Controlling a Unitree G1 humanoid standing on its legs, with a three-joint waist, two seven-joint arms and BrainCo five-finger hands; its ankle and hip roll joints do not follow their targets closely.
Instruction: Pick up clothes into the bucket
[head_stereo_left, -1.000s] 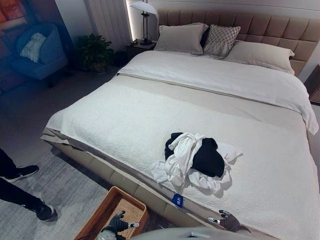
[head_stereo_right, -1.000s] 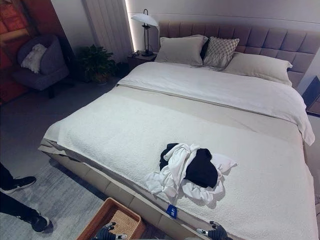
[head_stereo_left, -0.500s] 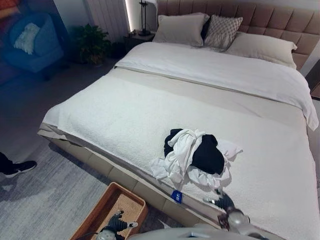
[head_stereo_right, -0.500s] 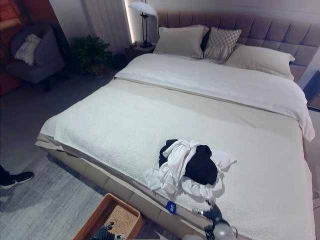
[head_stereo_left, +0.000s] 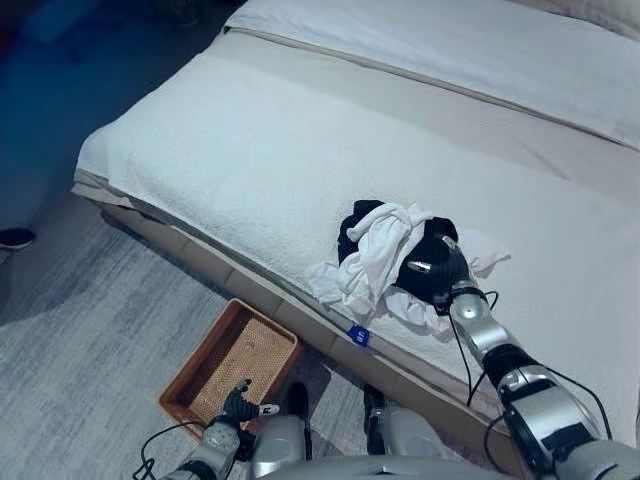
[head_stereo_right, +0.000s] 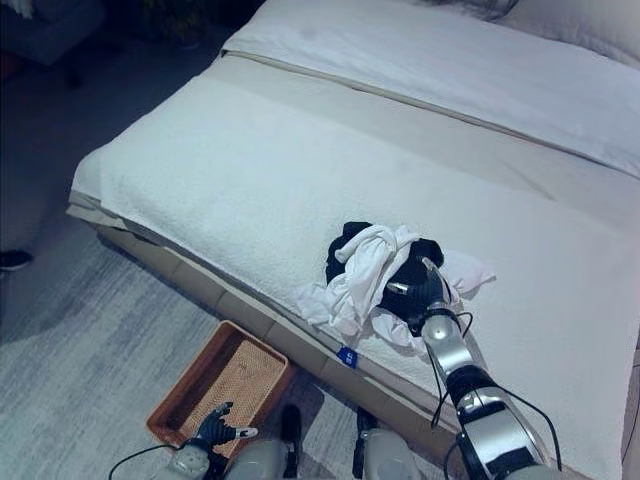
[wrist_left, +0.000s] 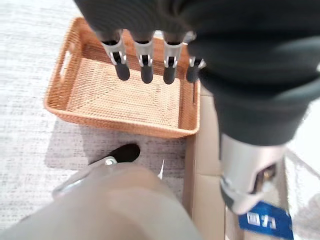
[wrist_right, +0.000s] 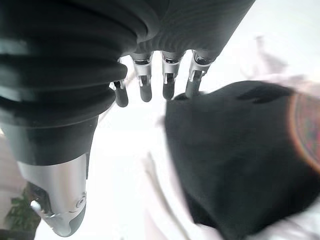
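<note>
The clothes (head_stereo_left: 395, 262) are lying near the bed (head_stereo_left: 250, 150) edge, above the basket (head_stereo_left: 232, 362). The right hand (head_stereo_left: 442, 268) is hovering over them, fingers spread; the left hand (head_stereo_left: 238, 405) is hanging relaxed above the basket.

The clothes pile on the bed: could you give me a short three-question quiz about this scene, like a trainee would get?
1. True or false: the clothes pile already lies in the wicker basket.
2. Which robot hand is over the pile? A) left robot hand B) right robot hand
3. Fill in: the basket stands on the ____ beside the bed.

Key:
1. False; the black and white clothes lie on the bed.
2. B; its fingers are straight, gripping nothing yet.
3. floor
</note>
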